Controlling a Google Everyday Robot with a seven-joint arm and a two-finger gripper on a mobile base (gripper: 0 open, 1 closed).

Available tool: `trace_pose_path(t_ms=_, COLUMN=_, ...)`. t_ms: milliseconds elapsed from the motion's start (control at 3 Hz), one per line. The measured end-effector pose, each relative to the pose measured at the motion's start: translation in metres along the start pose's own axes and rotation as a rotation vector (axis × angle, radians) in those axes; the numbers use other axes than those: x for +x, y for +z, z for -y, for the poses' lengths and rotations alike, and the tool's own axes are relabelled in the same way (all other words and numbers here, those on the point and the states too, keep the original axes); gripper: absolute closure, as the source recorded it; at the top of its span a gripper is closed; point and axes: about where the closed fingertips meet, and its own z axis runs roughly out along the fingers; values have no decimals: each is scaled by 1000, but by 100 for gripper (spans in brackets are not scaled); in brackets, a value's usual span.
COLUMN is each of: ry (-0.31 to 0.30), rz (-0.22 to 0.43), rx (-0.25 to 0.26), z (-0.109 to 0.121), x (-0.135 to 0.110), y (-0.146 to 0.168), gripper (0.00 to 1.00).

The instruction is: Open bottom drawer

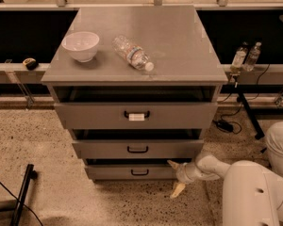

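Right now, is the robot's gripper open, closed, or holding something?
The gripper is open and holds nothing; it sits low at the right end of the bottom drawer.

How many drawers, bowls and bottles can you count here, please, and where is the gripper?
Grey metal drawers: 3 (top drawer, middle drawer, bottom drawer)
White round bowl: 1
Clear bottles: 3 (one lying on the cabinet top, two standing on the right ledge)
White gripper: 1, at the bottom drawer's right end, jaws open
Total: 8
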Motion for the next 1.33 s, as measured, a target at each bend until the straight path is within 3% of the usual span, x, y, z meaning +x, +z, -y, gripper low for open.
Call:
trace_pose_path(t_ms=667, ry=1, rz=-19, rx=1, z=12, x=3, y=4, gripper=3)
trace_pose_path(t_ms=1000, ry=-12, rz=-33, rx=-16, z=19, x=1, y=13, gripper=21)
trace_pose_path(t_ms=1333, ry=-18, rz=-45, rx=-37, z=20, x=2, y=23, gripper=27)
